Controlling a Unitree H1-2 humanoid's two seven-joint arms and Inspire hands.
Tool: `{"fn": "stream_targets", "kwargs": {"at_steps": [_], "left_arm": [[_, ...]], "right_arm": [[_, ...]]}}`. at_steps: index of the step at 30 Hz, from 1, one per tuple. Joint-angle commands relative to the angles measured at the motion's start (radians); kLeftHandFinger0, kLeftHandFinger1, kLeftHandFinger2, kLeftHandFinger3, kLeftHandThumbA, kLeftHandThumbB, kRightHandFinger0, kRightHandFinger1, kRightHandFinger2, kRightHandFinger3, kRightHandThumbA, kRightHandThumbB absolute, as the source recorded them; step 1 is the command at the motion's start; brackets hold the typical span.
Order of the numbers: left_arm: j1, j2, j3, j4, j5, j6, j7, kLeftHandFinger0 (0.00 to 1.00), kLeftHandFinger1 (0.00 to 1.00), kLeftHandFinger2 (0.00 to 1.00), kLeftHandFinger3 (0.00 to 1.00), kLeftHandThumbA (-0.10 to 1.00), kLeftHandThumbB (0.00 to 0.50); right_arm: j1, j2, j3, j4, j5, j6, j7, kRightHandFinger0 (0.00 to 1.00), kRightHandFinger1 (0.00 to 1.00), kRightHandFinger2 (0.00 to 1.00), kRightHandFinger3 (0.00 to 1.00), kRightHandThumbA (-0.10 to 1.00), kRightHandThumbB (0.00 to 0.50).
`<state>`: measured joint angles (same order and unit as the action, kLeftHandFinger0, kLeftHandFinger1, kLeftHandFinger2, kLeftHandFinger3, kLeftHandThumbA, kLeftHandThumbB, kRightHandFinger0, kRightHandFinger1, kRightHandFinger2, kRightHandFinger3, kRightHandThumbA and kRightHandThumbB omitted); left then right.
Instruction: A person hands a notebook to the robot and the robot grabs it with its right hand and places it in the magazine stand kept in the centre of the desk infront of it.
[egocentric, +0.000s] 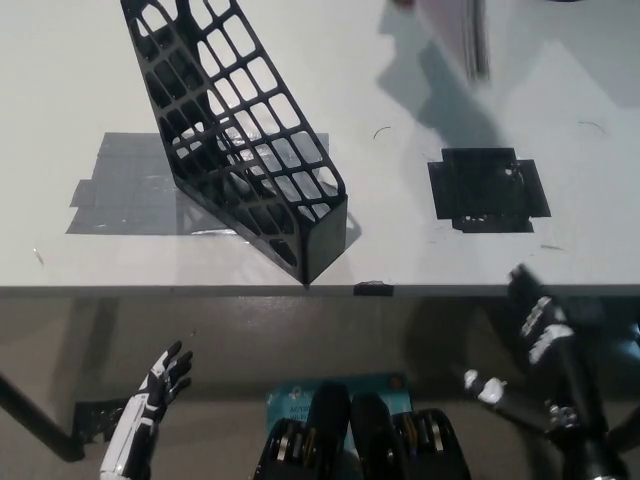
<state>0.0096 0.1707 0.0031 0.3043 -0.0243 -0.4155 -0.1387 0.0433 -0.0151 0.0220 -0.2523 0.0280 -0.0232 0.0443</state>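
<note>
Black right hand (540, 325) raised just below the white desk (420, 250) edge, blurred, fingers' state impossible to tell, blurred notebook (455, 30) well beyond it at the far desk edge, black lattice plastic magazine stand (240, 140) to its left, white left hand (160, 385) resting low, fingers spread, holding nothing.

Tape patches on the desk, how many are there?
2. A grey tape patch lies at the left, partly under the black magazine stand; a black tape patch lies at the right. The stand may hide more.
</note>
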Motion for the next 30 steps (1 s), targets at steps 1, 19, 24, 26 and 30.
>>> {"fn": "stream_targets", "kwargs": {"at_steps": [1, 19, 24, 26, 30], "left_arm": [[-0.045, -0.004, -0.007, -0.054, -0.023, -0.054, -0.029, 1.0, 1.0, 1.0, 1.0, 1.0, 0.5], [-0.044, 0.003, 0.001, -0.01, -0.009, -0.054, -0.028, 1.0, 1.0, 1.0, 1.0, 1.0, 0.5], [-0.044, 0.01, 0.002, -0.009, -0.002, -0.054, -0.027, 1.0, 1.0, 1.0, 1.0, 1.0, 0.5], [-0.045, 0.011, 0.001, -0.008, -0.001, -0.054, -0.027, 1.0, 1.0, 1.0, 1.0, 1.0, 0.5], [-0.047, 0.014, 0.002, -0.009, 0.004, -0.054, -0.026, 1.0, 1.0, 1.0, 1.0, 1.0, 0.5]], "right_arm": [[-0.06, -0.002, -0.056, -0.127, 0.015, -0.058, -0.042, 1.0, 1.0, 1.0, 1.0, 1.0, 0.045], [-0.367, -0.002, -0.128, -0.115, 0.015, 0.135, -0.075, 1.0, 1.0, 1.0, 1.0, 1.0, 0.185], [-0.416, 0.014, -0.104, -0.046, -0.009, 0.145, -0.082, 1.0, 1.0, 1.0, 1.0, 1.0, 0.223], [-0.432, 0.02, -0.099, -0.022, -0.014, 0.136, -0.087, 1.0, 1.0, 1.0, 1.0, 1.0, 0.223], [-0.492, 0.025, -0.08, 0.054, -0.022, 0.131, -0.084, 1.0, 1.0, 1.0, 1.0, 1.0, 0.207]]}}
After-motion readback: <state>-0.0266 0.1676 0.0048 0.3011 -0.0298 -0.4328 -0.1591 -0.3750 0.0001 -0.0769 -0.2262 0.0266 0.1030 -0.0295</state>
